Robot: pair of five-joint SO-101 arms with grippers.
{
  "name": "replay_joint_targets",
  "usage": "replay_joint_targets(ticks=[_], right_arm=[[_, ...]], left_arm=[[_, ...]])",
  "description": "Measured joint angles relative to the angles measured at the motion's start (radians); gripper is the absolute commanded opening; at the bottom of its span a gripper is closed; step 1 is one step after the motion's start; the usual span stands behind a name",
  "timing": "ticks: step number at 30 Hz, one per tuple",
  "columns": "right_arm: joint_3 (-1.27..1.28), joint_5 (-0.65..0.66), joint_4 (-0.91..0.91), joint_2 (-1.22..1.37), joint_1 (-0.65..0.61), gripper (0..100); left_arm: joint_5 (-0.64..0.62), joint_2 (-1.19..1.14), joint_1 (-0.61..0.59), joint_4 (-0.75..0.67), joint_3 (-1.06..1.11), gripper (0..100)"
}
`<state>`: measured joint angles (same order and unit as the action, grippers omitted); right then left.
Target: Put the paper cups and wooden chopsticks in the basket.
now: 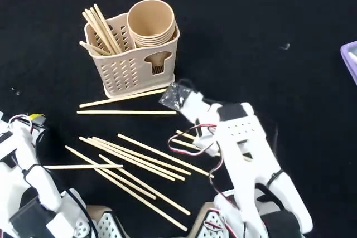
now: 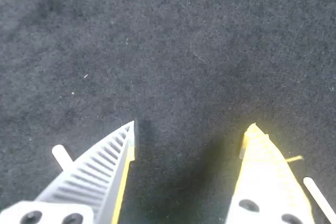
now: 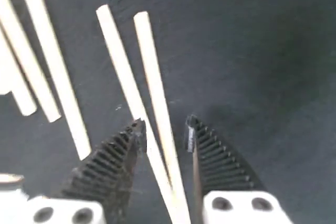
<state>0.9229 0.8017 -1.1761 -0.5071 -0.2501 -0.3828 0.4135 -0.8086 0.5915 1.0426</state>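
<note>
Right jaws are released and straddle a pair of chopsticks [image 3: 152,77] lying on the bench [image 1: 268,71]; both sticks run between the jaws and out past the tips, nothing is clamped. Left jaws are released too, spread wide over bare cloth with nothing between them. Step in hand, by my read: picking up this pair. To do it well, drop until the tips nearly touch the cloth, keep both sticks inside the gap, and close near mid-length so they don't swing. The sticks converge toward the jaw roots, so squeezing may roll one over the other; closing slowly and settling for one stick is safer. More sticks sit just outside one jaw, so avoid dragging those. The basket [image 1: 134,68] stands well apart from the right jaws, so the carry needs a firm hold and a tip-down drop into the chopstick compartment. Counts: one basket; one nested stack of paper cups [image 1: 150,20] already in it, roughly four rims; about five basket chopsticks [image 1: 100,26]; roughly ten loose chopsticks [image 1: 139,160] on the bench, overlaps make it inexact.
</note>
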Motion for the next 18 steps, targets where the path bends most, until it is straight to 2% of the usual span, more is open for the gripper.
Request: replay_joint_targets(ticks=[3, 7, 18], right_arm=[[0.064, 0.048, 0.009, -0.002, -0.057, 13.7], [0.169, 0.086, 0.137, 0.009, -0.072, 13.8], [0.086, 0.112, 0.264, 0.275, -0.074, 13.5]], left_arm=[[0.0, 0.0, 0.0, 0.0, 0.0, 32], [0.0, 0.0, 0.0, 0.0, 0.0, 32], [0.0, 0.0, 0.0, 0.0, 0.0, 32]])
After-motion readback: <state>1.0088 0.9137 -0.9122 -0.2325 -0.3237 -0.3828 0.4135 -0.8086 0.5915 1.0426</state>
